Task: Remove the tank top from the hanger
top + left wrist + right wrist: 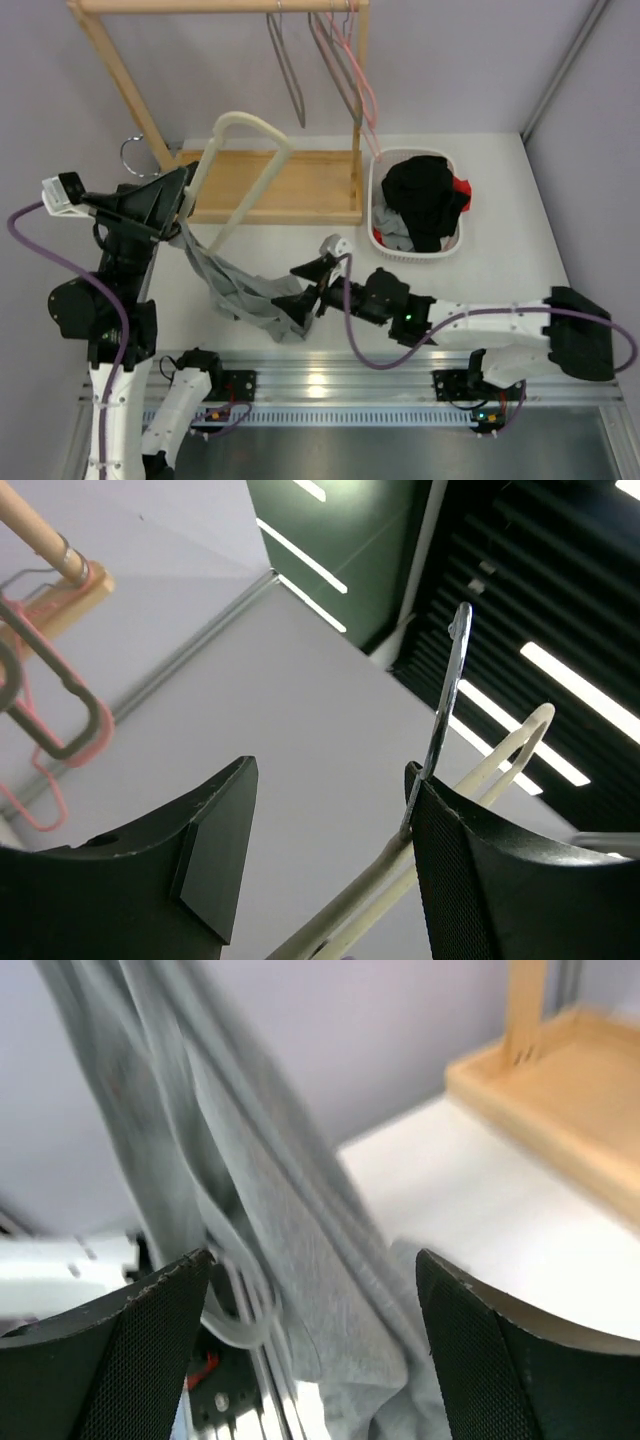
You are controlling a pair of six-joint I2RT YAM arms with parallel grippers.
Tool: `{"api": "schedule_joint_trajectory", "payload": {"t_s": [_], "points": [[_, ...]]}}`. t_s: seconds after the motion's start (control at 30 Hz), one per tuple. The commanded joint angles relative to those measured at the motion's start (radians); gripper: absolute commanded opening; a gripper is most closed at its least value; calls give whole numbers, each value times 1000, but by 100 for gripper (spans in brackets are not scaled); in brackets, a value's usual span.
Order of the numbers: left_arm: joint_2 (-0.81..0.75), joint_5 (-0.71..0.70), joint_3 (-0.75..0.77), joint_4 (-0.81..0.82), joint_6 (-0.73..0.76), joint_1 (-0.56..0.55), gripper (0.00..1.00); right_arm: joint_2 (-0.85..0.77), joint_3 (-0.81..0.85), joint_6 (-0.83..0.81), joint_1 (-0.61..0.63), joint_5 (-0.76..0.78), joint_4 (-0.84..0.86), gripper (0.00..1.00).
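Note:
A cream hanger (245, 150) is held up at the left of the table, with the grey tank top (235, 285) trailing from its lower end down to the table front. My left gripper (185, 203) is at the hanger's neck. In the left wrist view its jaws (330, 770) stand wide apart, and the hanger's metal hook (447, 700) and cream bar (350, 900) are held between them. My right gripper (300, 287) is open over the lower end of the tank top. In the right wrist view (312, 1260) the grey fabric (280, 1260) lies between its fingers, ungripped.
A wooden clothes rack (270, 185) stands at the back with two grey hangers (290, 70) and pink ones (355, 70) on its rail. A white basket (375, 200) of dark and red clothes sits at the back right. The aluminium rail runs along the near edge.

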Motion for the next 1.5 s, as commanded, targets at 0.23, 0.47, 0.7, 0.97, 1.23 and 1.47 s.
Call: {"api": "schedule_joint_trajectory", "payload": {"t_s": [0.23,0.47,0.7,0.97,1.23,1.47], "points": [[-107,203,-67,-296,414,1,0,-378,276,-76,-57,-15,-336,89],[-113,287,-124,-294,415,1,0,-346,374,-27,-90,-147,-293,90],[-115,301,-136,-294,429,1,0,-314,413,-4,-90,-150,-285,64],[-132,313,-182,-294,463,1,19,-360,391,74,-100,0,-301,0],[-136,396,-165,-294,520,1,64,-389,399,163,-158,16,-337,0],[-152,500,-110,-294,610,-33,98,-401,417,231,-231,0,-380,0]]}}
